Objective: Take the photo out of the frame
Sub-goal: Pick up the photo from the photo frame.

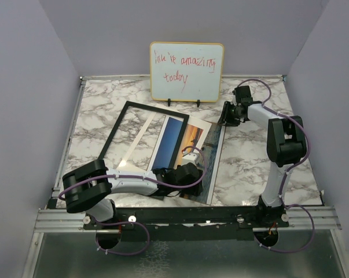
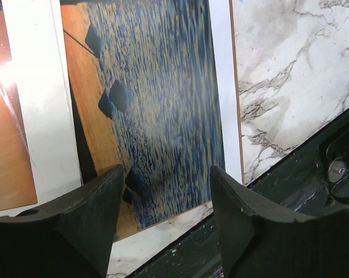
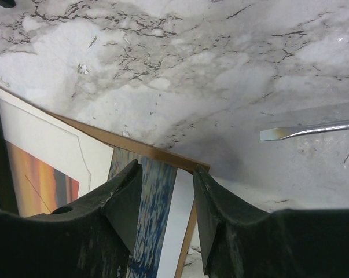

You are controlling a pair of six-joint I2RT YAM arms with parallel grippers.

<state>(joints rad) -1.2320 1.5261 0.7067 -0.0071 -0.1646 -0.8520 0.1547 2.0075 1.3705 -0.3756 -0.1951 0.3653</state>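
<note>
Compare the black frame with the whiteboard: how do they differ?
Pose: the frame lies skewed on the table, partly over the photo; the whiteboard stands upright on small feet at the back.
Edge: the frame is thin and black; the whiteboard has a pale rim with rounded corners.
Face: the frame is see-through, with marble showing inside it; the whiteboard is white with red handwriting.
Both are rectangular.
</note>
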